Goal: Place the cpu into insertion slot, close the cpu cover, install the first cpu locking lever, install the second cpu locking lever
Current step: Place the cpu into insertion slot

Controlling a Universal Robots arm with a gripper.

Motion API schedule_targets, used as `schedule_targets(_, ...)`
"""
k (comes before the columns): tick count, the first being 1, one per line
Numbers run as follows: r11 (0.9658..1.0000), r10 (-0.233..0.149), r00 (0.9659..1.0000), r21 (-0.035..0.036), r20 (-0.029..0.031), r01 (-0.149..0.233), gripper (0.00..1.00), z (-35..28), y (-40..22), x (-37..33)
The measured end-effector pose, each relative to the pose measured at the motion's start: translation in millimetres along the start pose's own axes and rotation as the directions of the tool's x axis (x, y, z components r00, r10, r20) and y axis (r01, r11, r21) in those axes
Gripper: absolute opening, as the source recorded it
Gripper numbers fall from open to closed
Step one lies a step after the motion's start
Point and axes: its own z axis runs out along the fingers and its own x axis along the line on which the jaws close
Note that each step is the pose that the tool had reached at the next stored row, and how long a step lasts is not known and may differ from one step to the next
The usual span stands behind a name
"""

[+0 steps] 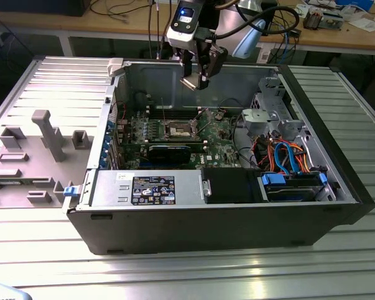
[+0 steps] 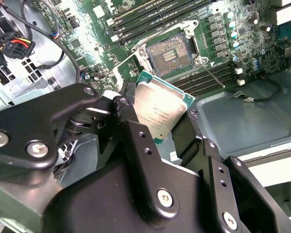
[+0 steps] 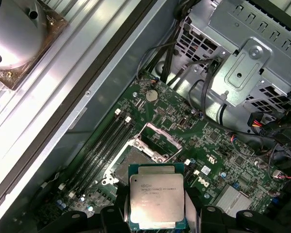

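My gripper hangs above the open computer case, shut on the cpu by two opposite edges. The chip's silver-grey top faces both wrist cameras, tilted: cpu, cpu, with black fingers on either side. Below it on the green board lies the insertion slot, bare, its dark centre exposed. In the first wrist view the chip hides part of the insertion slot. The cpu cover stands swung up beside the socket. A thin wire lever sticks out from the socket's corner.
Long memory slots flank the socket. A black card lies nearer the exterior camera, then the power supply. A metal drive cage and coloured cables fill the exterior view's right. A grey fixture tray sits left of the case.
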Motion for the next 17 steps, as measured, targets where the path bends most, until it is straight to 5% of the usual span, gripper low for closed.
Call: schedule_targets(17,0.9998,0.018,0.9998,0.0002,0.0008,-0.018,0.55,0.0,-0.7,0.6)
